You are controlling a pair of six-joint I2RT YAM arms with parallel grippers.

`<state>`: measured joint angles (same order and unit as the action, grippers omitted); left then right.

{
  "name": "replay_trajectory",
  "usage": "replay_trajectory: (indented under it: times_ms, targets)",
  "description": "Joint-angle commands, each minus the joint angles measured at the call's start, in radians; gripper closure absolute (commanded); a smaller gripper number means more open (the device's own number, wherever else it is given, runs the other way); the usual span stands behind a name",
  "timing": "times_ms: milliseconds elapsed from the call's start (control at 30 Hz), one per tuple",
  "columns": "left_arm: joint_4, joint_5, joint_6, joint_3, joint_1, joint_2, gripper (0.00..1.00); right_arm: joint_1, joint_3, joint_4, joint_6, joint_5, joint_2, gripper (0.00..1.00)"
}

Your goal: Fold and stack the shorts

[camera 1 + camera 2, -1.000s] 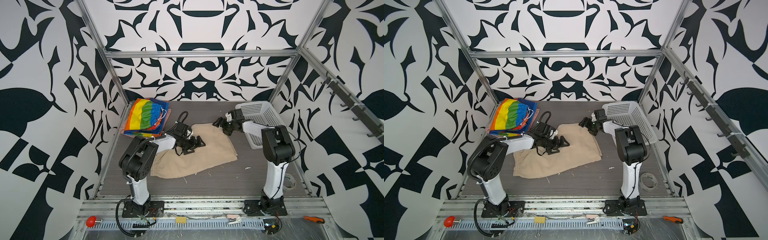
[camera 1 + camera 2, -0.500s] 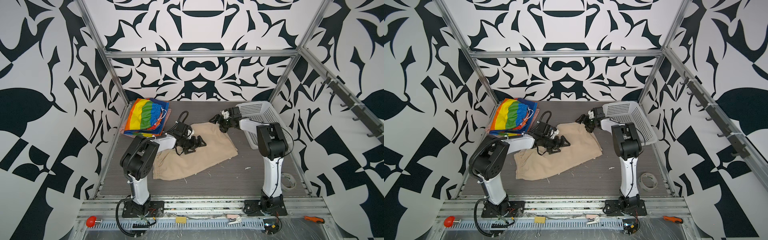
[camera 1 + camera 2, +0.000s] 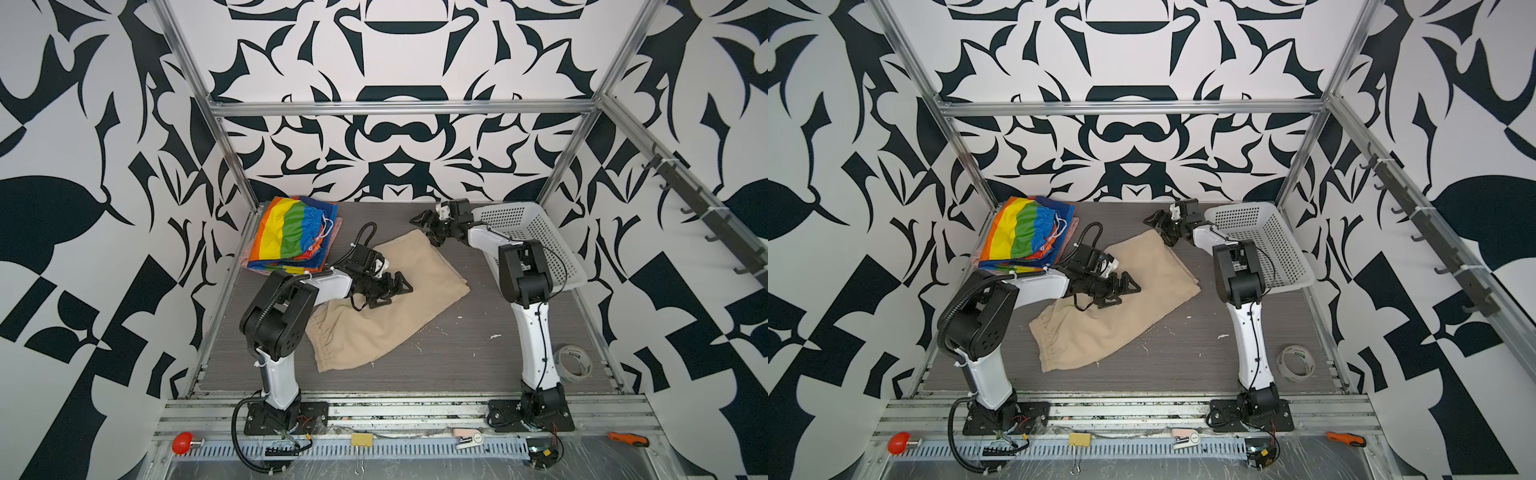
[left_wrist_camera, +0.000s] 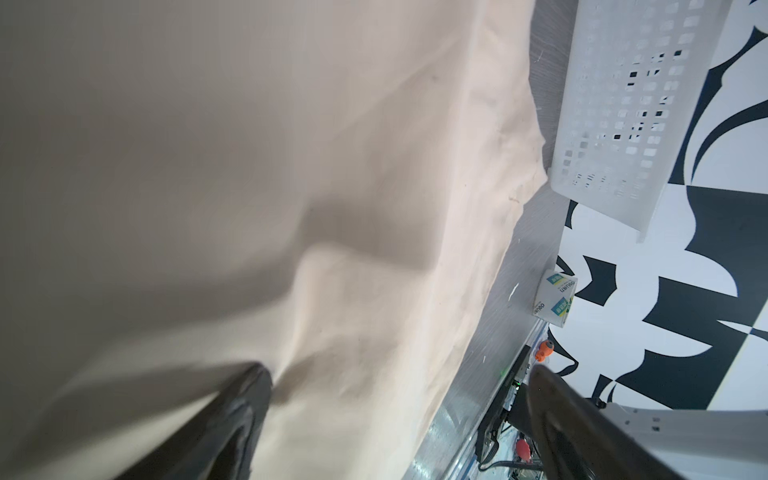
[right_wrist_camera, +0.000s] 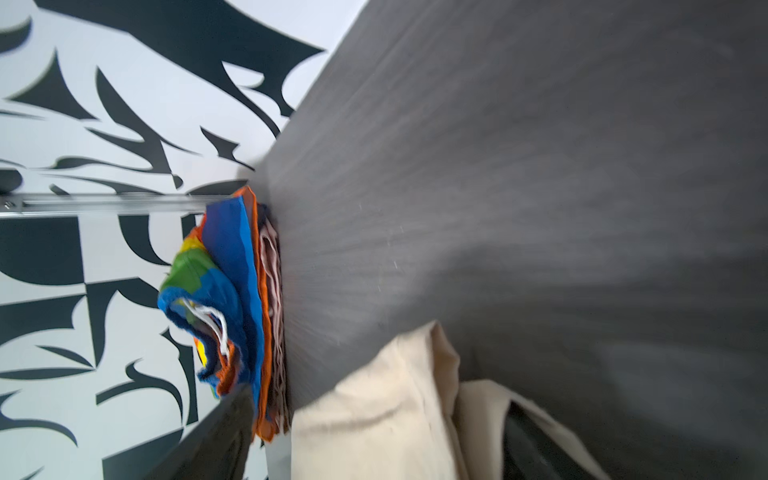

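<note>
The beige shorts point(image 3: 395, 320) point(image 3: 1113, 324) lie spread in the middle of the table, waistband toward the front. My left gripper point(image 3: 394, 291) point(image 3: 1120, 293) hovers open low over their middle; the left wrist view shows beige cloth point(image 4: 249, 166) between its spread fingers point(image 4: 232, 419). My right gripper point(image 3: 427, 228) point(image 3: 1160, 228) is open at the shorts' far corner, beside the basket. Beige cloth point(image 5: 374, 415) lies between its fingers, and a fold drapes over one finger point(image 5: 528, 449). The rainbow-striped shorts point(image 3: 291, 232) point(image 3: 1025, 230) point(image 5: 232, 266) sit folded at the back left on the pink shorts point(image 3: 338, 222) point(image 5: 272, 291).
A white perforated basket point(image 3: 540, 232) point(image 3: 1262, 232) point(image 4: 623, 104) stands tilted at the back right, behind the right arm. A tape roll point(image 3: 573, 365) point(image 3: 1296, 365) lies at the front right. Patterned walls and metal frame posts close in three sides.
My right gripper has moved toward the back and a little left, and the beige shorts' far corner has stretched back with it. My left gripper has hardly moved.
</note>
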<state>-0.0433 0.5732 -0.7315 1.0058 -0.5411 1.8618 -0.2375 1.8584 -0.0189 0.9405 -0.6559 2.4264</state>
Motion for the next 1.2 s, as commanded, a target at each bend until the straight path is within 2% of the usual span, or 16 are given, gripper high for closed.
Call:
replay_trajectory:
  times_ms: [0, 467, 567, 633, 700, 933, 1033, 1167]
  targets:
    - [-0.162, -0.136, 0.020, -0.094, -0.006, 0.112, 0.01, -0.006, 0.113, -0.025, 0.057, -0.013, 0.029, 0.14]
    - [-0.145, -0.133, 0.023, -0.118, -0.006, 0.136, 0.01, -0.015, 0.522, 0.030, 0.167, -0.012, 0.260, 0.14]
    - [-0.152, -0.131, 0.027, -0.122, -0.001, 0.132, 0.01, -0.014, 0.636, 0.096, 0.150, -0.020, 0.288, 0.14]
    - [-0.161, -0.136, 0.035, -0.121, 0.010, 0.117, 0.01, -0.016, 0.646, 0.160, 0.093, -0.016, 0.255, 0.14]
    - [-0.185, -0.140, 0.051, -0.107, 0.027, 0.096, 0.01, -0.016, 0.567, 0.200, 0.020, -0.007, 0.172, 0.13]
    - [-0.345, -0.182, 0.161, 0.062, 0.107, -0.006, 0.01, -0.056, 0.058, 0.196, -0.176, 0.003, -0.172, 0.10]
    - [-0.399, -0.184, 0.184, 0.122, 0.140, -0.057, 0.01, -0.088, -0.118, 0.210, -0.250, 0.024, -0.269, 0.10]
    - [-0.437, -0.177, 0.192, 0.131, 0.167, -0.137, 0.01, -0.122, -0.236, 0.228, -0.302, 0.014, -0.316, 0.09]
